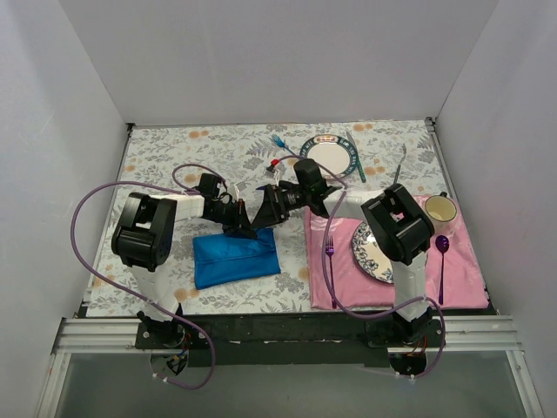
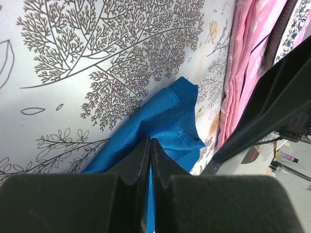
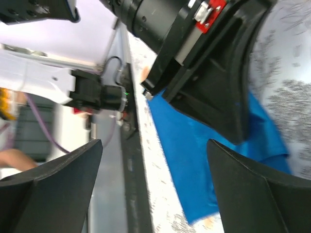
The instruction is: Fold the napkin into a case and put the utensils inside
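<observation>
Left of the placemat (image 1: 357, 287), folded napkin (image 1: 236, 259), long axis left to right

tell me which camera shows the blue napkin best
The top external view: the whole folded napkin lies in sight on the table, with only its far edge covered. The left wrist view shows just one corner of it; the right wrist view shows a blurred, partly hidden stretch.

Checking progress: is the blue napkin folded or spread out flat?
Folded: the napkin lies as a compact rectangle, doubled layers showing at its corner in the left wrist view.
</observation>
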